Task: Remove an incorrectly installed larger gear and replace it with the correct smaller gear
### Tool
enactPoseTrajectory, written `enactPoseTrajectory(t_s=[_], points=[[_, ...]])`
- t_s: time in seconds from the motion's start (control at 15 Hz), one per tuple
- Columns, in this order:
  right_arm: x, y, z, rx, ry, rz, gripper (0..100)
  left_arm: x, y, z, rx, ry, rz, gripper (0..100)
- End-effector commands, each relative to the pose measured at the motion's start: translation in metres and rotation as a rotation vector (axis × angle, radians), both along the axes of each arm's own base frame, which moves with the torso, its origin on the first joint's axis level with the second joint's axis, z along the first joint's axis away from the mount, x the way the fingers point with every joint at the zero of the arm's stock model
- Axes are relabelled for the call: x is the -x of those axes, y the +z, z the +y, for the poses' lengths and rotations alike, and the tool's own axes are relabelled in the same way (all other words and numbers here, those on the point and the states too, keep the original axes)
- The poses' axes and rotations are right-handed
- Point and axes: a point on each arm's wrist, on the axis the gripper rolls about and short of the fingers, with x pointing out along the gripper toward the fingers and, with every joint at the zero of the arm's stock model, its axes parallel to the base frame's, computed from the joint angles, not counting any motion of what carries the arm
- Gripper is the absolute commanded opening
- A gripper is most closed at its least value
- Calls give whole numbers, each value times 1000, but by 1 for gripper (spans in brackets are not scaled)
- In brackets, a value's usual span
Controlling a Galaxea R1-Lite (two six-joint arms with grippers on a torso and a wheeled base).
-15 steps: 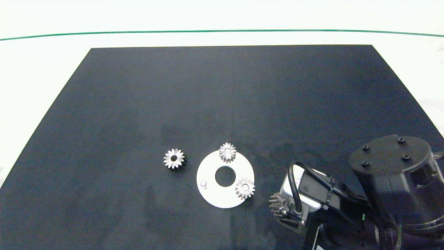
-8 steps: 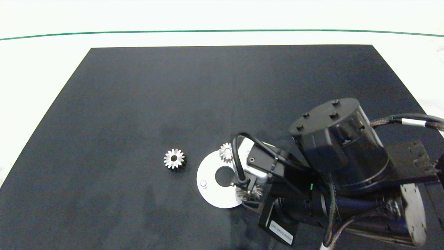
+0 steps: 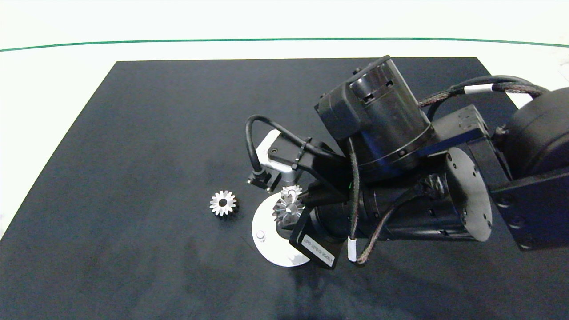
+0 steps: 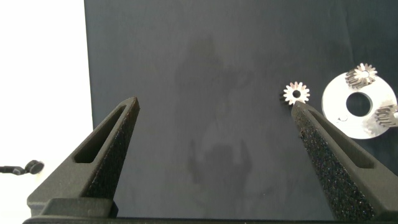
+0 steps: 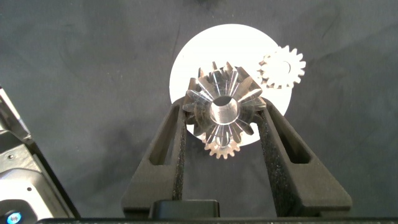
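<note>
Head view: right arm comes in from the right. Right pincer (image 3: 290,212) is over the white disc (image 3: 266,242), clamped on the smaller gear (image 3: 286,208). Larger gear (image 3: 223,203) lies flat on the black mat (image 3: 155,146), left of the disc and not touching it. The peg (image 3: 261,234) on the disc is bare. One pale-centre gear (image 3: 291,191) shows at the disc's far rim; arm hides the rest.

Left wrist view: left pincer (image 4: 214,104) hangs above the mat, fingers wide apart, nothing between them. Larger gear, disc and both pale-centre gears show beyond it.

Right wrist view: right pincer's fingers are tight on the smaller gear's teeth, one each side. It's held over the disc; a second pale-centre gear (image 5: 222,149) peeks from under it.
</note>
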Motion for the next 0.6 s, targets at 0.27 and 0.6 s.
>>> enactPoseTrajectory(t_s=[0.27, 0.6], points=[[-6, -10, 25, 87, 25, 53, 25, 0, 0, 0, -3, 1, 5, 100], [-15, -20, 39, 101, 27, 60, 25, 0, 0, 0, -3, 1, 5, 100]])
